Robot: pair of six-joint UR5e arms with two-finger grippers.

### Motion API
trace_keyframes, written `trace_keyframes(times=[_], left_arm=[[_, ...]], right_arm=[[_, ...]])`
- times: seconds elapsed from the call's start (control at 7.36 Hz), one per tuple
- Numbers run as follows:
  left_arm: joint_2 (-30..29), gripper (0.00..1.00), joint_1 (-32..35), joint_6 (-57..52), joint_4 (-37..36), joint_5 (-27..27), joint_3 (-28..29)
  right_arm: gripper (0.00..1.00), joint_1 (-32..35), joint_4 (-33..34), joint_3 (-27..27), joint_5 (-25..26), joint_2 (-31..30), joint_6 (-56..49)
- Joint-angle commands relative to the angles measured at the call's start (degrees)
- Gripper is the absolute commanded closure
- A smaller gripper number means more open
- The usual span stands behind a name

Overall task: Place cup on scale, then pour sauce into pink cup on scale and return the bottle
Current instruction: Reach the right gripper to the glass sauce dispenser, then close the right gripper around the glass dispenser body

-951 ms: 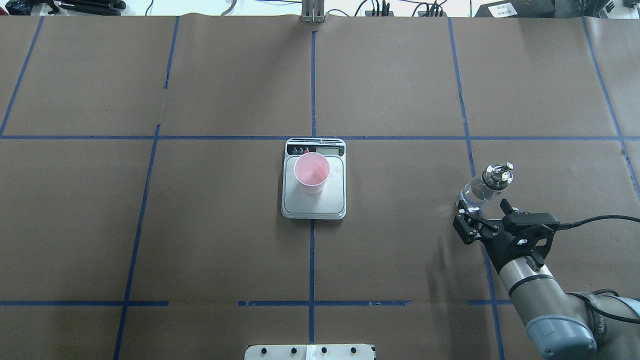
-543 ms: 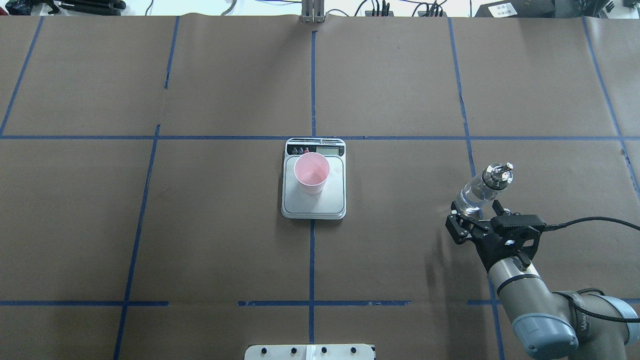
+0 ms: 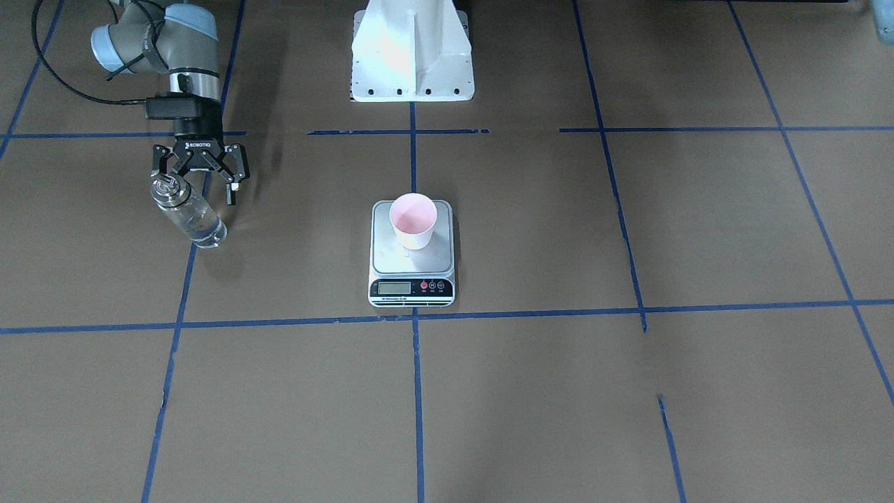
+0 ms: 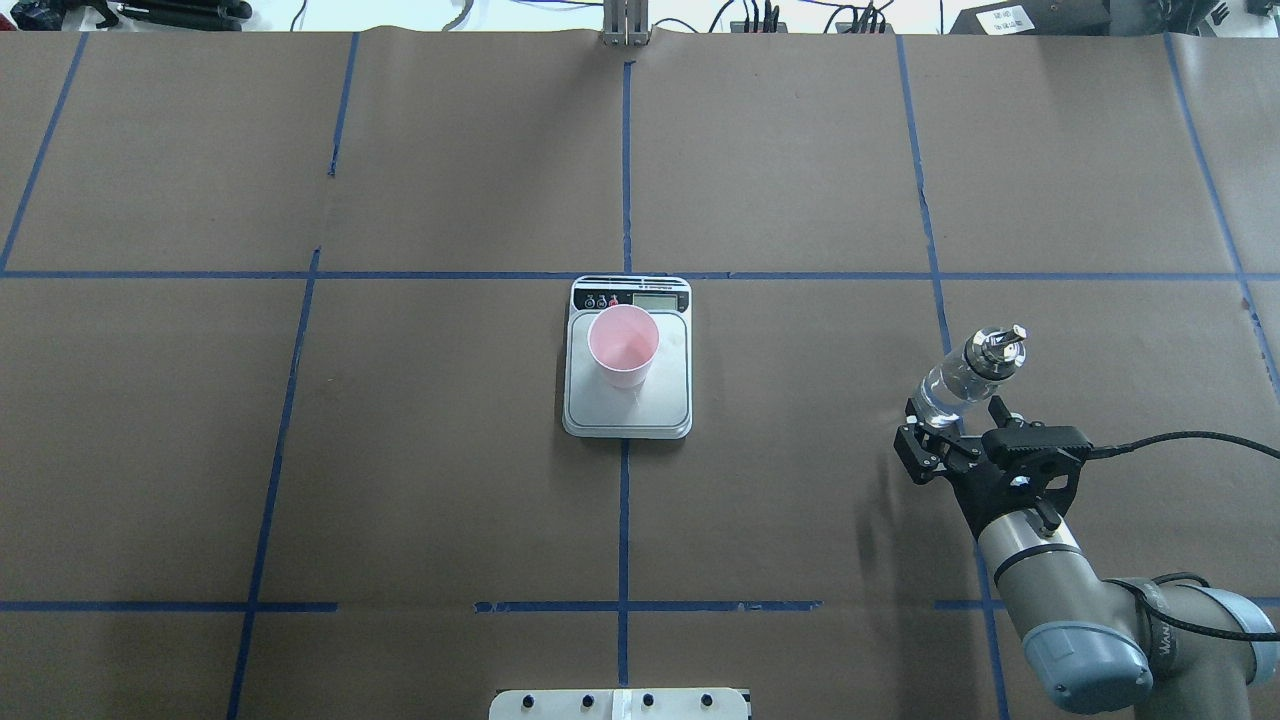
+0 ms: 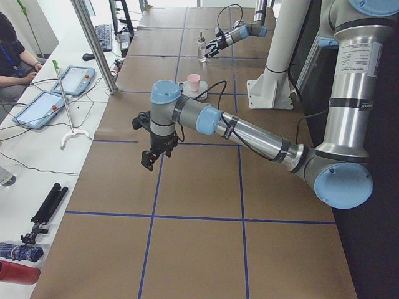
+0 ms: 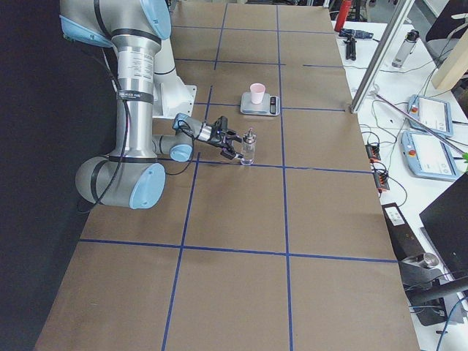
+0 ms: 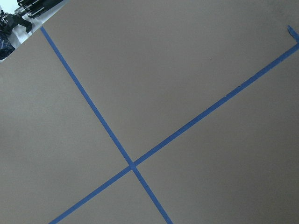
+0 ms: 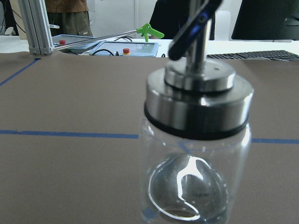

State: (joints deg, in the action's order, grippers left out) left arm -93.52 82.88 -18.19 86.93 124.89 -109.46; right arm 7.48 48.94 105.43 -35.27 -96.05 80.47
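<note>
Right tool (image 3: pixel 198 183): released, jaws spread wide, gripping nothing. Parked just behind the bottle (image 3: pixel 188 215) on the robot's side, fingers clear of the glass as far as visible; tips flanking it or just short of it, cannot tell. Bottle: upright on the counter (image 4: pixel 450 450), standing on a blue tape line (image 4: pixel 624 150) on the robot's right, well apart from the scale (image 4: pixel 660 410). Close up from the right wrist: clear glass body, shiny silver collar, thin metal spout on top. Sauce (image 3: pixel 202 227): clear, colourless, inside the bottle, level hard to judge. Scale: flat on the counter at mid-table, straddling the centre tape line, display end facing away from the robot, just short of a crosswise tape line. Cup (image 4: pixel 623 345): upright on the scale's silver plate, toward the display end, pink inside showing, narrower than the plate. Contents of cup: cannot tell. Left tool (image 5: pixel 148 162): hanging nose-down over the counter's left end, above a tape line, well apart from scale and bottle; caught only in the left side view, so released or clenched, cannot tell. From the left wrist: brown counter, two crossing tape lines, and black gear on a white surface beyond the counter's edge.
</note>
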Motion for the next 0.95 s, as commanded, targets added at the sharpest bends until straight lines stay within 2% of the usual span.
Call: trace_keyframes(times=[0.0,0.41,0.81], left_arm=[[0.0,0.0,0.0,0.0,-0.01,0.0,-0.06],[0.0,0.0,0.0,0.0,-0.01,0.0,-0.32],[0.0,0.0,0.0,0.0,-0.01,0.0,-0.41]], right_arm=[[0.0,0.96,0.01,-1.18,-0.06,-0.01,0.04],[0.0,2.71,0.1,-2.59,-0.41,0.77,-0.05],[0.0,4.38,0.1,-6.54,-0.59,5.69,-0.31]])
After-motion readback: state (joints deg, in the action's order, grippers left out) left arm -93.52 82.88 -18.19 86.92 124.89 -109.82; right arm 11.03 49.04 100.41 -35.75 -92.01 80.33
